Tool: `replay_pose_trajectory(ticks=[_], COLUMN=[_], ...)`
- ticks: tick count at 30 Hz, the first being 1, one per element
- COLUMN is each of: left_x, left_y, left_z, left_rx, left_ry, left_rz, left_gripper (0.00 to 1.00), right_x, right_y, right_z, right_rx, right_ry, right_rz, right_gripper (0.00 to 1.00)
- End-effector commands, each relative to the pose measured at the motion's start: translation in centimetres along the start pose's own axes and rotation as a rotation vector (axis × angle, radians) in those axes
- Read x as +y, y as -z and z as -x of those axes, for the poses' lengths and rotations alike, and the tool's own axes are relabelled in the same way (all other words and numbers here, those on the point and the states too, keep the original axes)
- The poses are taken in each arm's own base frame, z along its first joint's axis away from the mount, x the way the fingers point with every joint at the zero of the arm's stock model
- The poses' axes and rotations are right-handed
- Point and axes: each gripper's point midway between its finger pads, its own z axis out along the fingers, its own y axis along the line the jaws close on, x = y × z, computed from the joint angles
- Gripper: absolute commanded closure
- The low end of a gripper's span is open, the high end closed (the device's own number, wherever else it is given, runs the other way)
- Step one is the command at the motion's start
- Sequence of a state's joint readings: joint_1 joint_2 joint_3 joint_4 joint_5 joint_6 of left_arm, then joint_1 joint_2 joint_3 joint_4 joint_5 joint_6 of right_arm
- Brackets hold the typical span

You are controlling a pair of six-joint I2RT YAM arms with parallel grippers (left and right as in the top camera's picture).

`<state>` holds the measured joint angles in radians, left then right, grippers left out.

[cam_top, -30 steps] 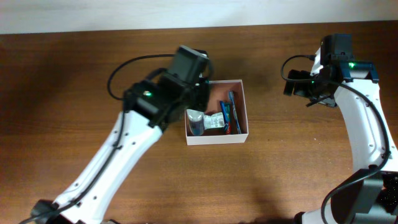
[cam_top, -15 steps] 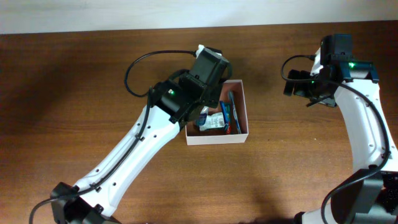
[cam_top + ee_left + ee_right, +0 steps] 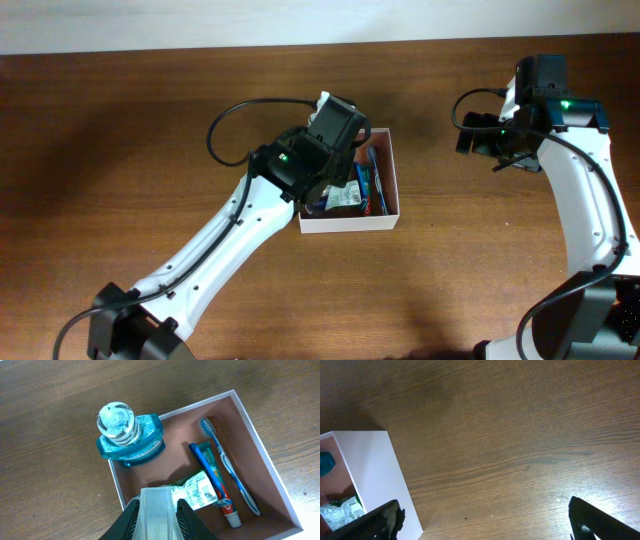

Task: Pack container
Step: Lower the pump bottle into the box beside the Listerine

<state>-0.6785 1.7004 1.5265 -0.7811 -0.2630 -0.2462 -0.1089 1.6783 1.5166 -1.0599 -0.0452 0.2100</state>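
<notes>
The left fingers (image 3: 127, 522) are clamped on a pale plastic object (image 3: 156, 505), which is half clear and fills the gap between them. They hang above the near edge of the container (image 3: 182, 435). What the object is, I cannot tell.

The right fingers (image 3: 387, 517) are wide apart with nothing between them. They are over bare wood of the desk (image 3: 120, 150), and 1 white outer wall of the container shows at the left edge of the right wrist view.

In the overhead view the container (image 3: 350, 222) sits near the middle of the desk. The left arm covers its left part, and the right arm is well apart from it, at the right side of the desk.

In the left wrist view, these things are seen with the container:
- A teal bottle (image 3: 131, 440) with a white cap stands upright at 1 corner. Its body hides the wall there.
- A toothbrush (image 3: 227, 465), blue and white, lies on the floor near the right wall.
- A toothpaste tube (image 3: 215, 477) lies just beside the toothbrush, almost parallel to it.
- A crumpled green and white packet (image 3: 197, 490) lies at the cap end of the tube, touching it.
</notes>
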Motion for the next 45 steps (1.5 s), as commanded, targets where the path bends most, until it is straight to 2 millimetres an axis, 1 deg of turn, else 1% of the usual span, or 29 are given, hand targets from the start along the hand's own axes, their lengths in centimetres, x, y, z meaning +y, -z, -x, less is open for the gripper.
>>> replay_pose_trajectory(ticks=[1,5,10,17,22,25,27,29,34,37,39,41,45], left_x=[1.1,1.3,1.4,1.6,1.8,1.8,1.9,1.9,1.6,1.0,0.7,0.4,0.6], left_y=[-0.3,-1.8,-3.0,-3.7,-4.3,-4.5,-4.4,-4.4,-4.4,-4.3,-4.0,-3.4,-0.5], left_z=[-0.2,-1.7,-2.8,-4.0,-5.7,-6.3,-6.5,-6.6,-6.8,-6.9,-6.9,-6.5,-4.4], left_rx=[-0.004,0.030,0.050,0.074,0.116,0.131,0.139,0.146,0.156,0.162,0.161,0.148,0.060], left_ry=[-0.002,0.017,0.037,0.037,0.030,0.027,0.025,0.024,0.024,0.027,0.029,0.033,0.047], left_rz=[0.028,-0.013,-0.052,-0.050,-0.042,-0.039,-0.037,-0.036,-0.053,-0.088,-0.112,-0.136,-0.160], left_gripper=[0.81,0.81,0.81,0.81,0.81,0.80,0.80,0.71,0.54,0.49,0.49,0.48,0.48], right_x=[-0.2,-0.2,-0.2,-0.2,-0.2,-0.2,-0.2,-0.2,-0.2,-0.2,-0.2,-0.2,-0.2], right_y=[0.4,0.4,0.4,0.4,0.4,0.4,0.4,0.4,0.4,0.4,0.4,0.4,0.4], right_z=[0.3,0.3,0.3,0.3,0.3,0.3,0.3,0.3,0.3,0.3,0.3,0.3,0.3], right_rx=[-0.015,-0.015,-0.015,-0.015,-0.015,-0.015,-0.015,-0.015,-0.015,-0.015,-0.015,-0.015,-0.015], right_ry=[-0.008,-0.008,-0.008,-0.008,-0.008,-0.008,-0.008,-0.008,-0.008,-0.008,-0.008,-0.008,-0.008], right_rz=[-0.007,-0.007,-0.007,-0.007,-0.007,-0.007,-0.007,-0.007,-0.007,-0.007,-0.007,-0.007,-0.007], right_gripper=[0.02,0.02,0.02,0.02,0.02,0.02,0.02,0.02,0.02,0.02,0.02,0.02,0.02])
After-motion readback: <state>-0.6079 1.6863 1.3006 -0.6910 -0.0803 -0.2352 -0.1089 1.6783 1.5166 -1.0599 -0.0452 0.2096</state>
